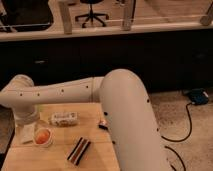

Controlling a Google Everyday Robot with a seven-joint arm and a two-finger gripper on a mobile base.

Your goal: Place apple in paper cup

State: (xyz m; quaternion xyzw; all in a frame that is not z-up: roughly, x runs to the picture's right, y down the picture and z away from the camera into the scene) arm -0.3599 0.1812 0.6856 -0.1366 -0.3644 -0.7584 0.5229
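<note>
With the apple sitting in the paper cup, the gripper, just left, jaws' state untellable, should lift straight up without tipping it.

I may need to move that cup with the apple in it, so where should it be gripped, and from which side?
Probably grip the paper cup across its outer wall below the rim, from above and the front: it stands upright, the apple fills its mouth, and the gripper crowds its left, the bottle lying behind.
</note>
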